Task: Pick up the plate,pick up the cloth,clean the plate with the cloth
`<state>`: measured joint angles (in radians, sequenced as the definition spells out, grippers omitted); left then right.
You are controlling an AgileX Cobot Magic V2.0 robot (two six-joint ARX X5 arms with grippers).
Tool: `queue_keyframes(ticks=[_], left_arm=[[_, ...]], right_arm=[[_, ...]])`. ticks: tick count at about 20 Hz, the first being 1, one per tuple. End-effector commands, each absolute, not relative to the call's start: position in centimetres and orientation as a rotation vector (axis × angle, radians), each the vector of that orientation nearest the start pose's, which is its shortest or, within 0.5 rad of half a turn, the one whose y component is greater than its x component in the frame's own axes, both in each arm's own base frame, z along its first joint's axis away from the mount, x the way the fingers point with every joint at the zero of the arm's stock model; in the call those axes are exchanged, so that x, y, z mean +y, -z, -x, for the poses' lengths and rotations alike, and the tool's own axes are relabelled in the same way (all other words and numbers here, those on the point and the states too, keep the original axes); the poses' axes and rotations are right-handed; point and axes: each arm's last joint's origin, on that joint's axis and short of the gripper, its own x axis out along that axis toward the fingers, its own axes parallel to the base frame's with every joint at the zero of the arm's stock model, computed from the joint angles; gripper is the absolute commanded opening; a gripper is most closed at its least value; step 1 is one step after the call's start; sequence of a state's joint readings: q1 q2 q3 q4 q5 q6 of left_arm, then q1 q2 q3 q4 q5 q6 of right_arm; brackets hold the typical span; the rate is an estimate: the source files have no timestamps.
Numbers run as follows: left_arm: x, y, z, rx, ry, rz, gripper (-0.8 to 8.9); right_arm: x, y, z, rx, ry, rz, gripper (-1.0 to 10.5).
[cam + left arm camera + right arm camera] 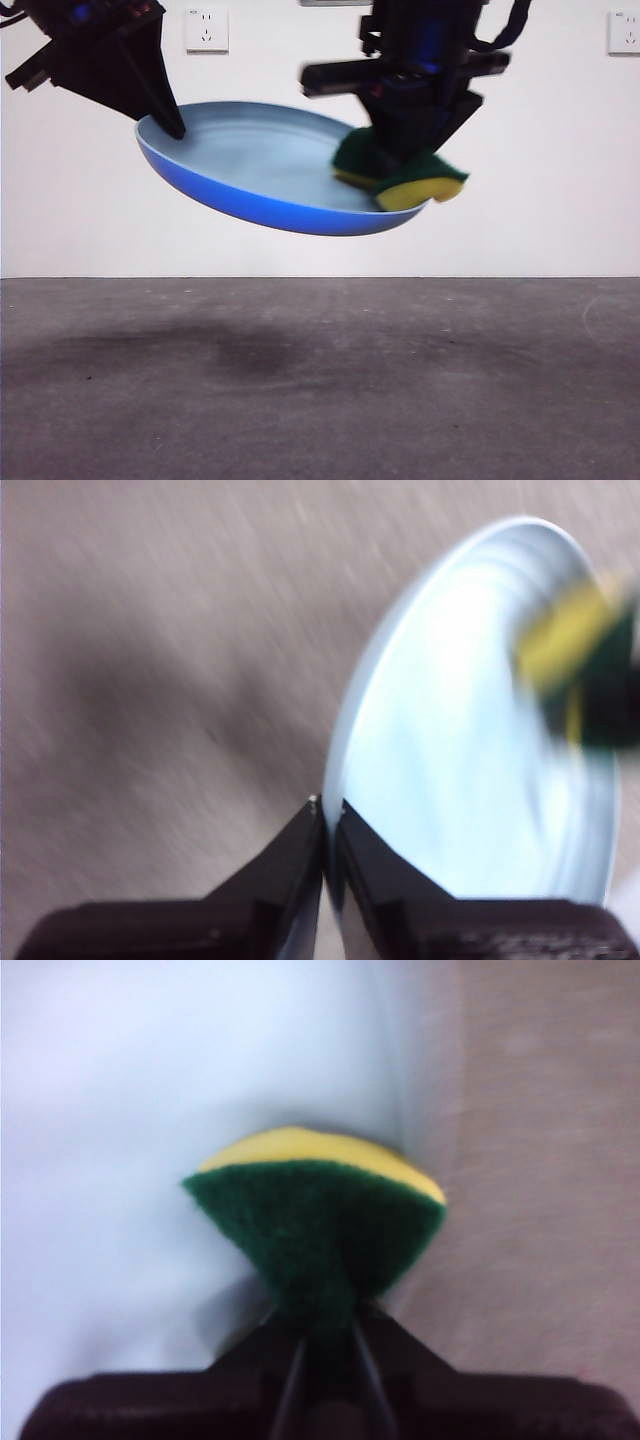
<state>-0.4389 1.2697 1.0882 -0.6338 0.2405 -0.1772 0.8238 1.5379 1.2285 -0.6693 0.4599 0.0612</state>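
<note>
Above grey tabletop, left gripper pinches round light-blue plastic plate rim only; right gripper, clamping yellow-green sponge, may lever it loose.

We see even, fairly bright light in the front view, with a soft dark shadow on the table at lower centre of the frame. The plate is sharp there, its inner face paler than its saturated blue underside. The cloth and the arm above it are slightly smeared. The left wrist view is heavily streaked by motion blur, the plate glaring near white at centre right. The right wrist view is soft and out of focus, washed pale at upper left.
</note>
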Motion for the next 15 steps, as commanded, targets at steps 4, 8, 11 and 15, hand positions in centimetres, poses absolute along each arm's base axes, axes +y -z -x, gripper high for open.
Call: queue_keyframes(ticks=[4,8,11,15], left_arm=[[-11.8,-29.8,-22.4,0.947,0.737,0.084,-0.09],[-11.9,-30.0,-22.5,0.925,0.757,0.087,-0.09],[-12.0,-30.4,-23.1,0.853,0.716,0.100,-0.09],[-11.9,-31.3,-24.1,0.714,0.545,0.098,-0.09]], right_arm=[[22.4,-28.3,-24.5,0.650,-0.366,0.363,-0.2],[23.3,-29.0,-24.7,0.616,-0.622,0.223,-0.2],[24.1,-29.1,-24.0,0.652,-0.816,0.147,-0.2],[24.5,-28.2,-22.5,0.787,-0.889,0.177,-0.2]])
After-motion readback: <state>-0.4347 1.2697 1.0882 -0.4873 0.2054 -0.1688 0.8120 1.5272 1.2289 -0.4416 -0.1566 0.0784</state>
